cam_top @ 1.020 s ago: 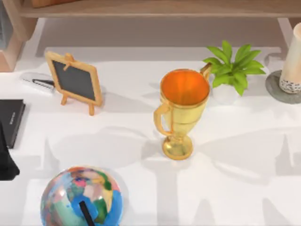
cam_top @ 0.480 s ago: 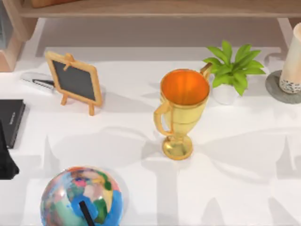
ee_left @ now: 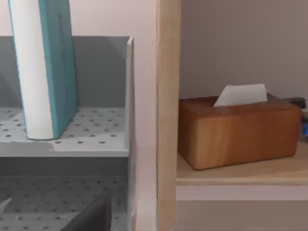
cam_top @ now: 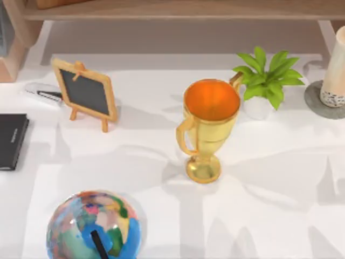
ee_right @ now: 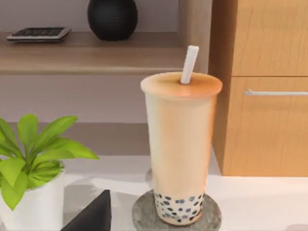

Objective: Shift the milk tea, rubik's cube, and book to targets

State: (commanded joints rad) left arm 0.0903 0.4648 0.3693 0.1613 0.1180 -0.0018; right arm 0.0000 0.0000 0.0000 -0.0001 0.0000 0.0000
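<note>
The milk tea point(ee_right: 180, 149) is standing upright on the disc point(ee_right: 144, 214); the left arm's dark shape has left the table's left edge; grippers' state: cannot tell.

In the left wrist view, a dark, pointed finger point(ee_left: 94, 216) of the left hand juts up from the lower edge, with nothing between or against it that can be made out. The right wrist view has a like dark finger point(ee_right: 94, 214) of the right hand at its lower edge, held clear of everything nearby and gripping nothing visible.
</note>
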